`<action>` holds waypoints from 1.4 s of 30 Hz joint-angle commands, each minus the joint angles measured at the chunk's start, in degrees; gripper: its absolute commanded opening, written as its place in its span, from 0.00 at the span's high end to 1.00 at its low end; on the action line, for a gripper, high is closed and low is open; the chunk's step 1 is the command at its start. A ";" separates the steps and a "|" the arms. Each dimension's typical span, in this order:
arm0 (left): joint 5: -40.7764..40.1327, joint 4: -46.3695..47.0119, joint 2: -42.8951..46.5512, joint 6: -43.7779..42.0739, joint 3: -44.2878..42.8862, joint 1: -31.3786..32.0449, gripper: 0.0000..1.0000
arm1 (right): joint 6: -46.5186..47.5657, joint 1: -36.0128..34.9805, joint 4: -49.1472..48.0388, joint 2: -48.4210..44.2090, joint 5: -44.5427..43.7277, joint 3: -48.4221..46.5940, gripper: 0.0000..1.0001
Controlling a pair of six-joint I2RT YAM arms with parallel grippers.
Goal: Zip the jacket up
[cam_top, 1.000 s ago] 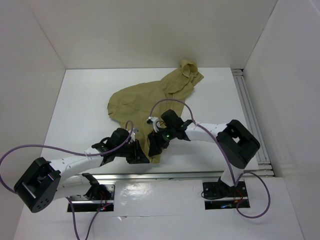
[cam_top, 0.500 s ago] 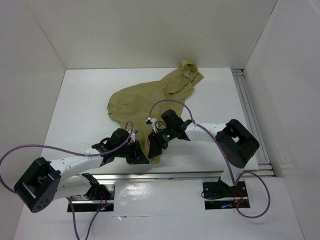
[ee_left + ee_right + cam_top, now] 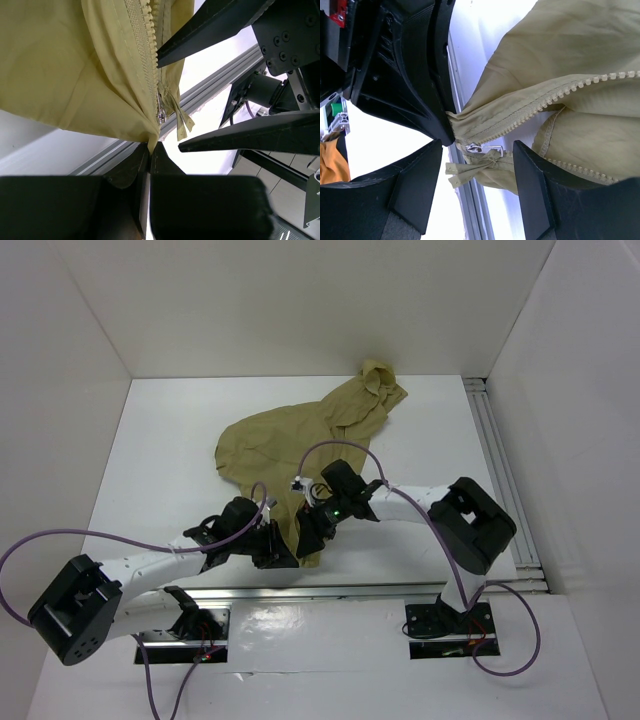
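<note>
The olive-tan jacket lies spread on the white table, hood at the back right, with its bottom end drawn toward the arms. My left gripper is shut on the bottom hem corner just below the zipper. The metal zipper slider sits at the low end of the toothed zipper, with a fabric pull tab hanging from it. My right gripper is open, its fingers standing either side of the slider without touching it. In the top view both grippers meet at the hem.
An aluminium rail runs along the table's near edge right under the hem, and another rail lines the right side. White walls close in the table. Purple cables loop over both arms.
My right gripper has edged slightly left toward the hem and its jaws have narrowed a little. The left gripper keeps its hold and has not moved.
</note>
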State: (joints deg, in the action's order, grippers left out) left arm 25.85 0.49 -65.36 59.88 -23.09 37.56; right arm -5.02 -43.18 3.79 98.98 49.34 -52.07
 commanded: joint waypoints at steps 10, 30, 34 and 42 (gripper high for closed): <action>1.49 1.79 0.59 -0.81 0.86 -0.30 1.00 | 0.97 -0.24 -2.12 -1.33 2.16 -0.13 0.44; 0.96 1.79 0.59 -0.81 0.86 -0.30 1.00 | 0.97 -0.24 0.78 -5.46 -1.44 2.42 0.63; 0.96 1.79 0.59 -0.81 1.38 -0.30 1.00 | 0.97 -0.76 1.39 -4.94 -0.91 1.80 0.64; 0.96 1.79 0.59 -0.81 1.38 -0.30 1.00 | 1.50 -1.29 1.92 -4.94 -2.58 1.80 0.77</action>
State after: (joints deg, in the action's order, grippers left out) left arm 25.87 1.26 -65.36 59.92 -22.06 37.56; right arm -4.49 -44.01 5.21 95.79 47.20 -50.02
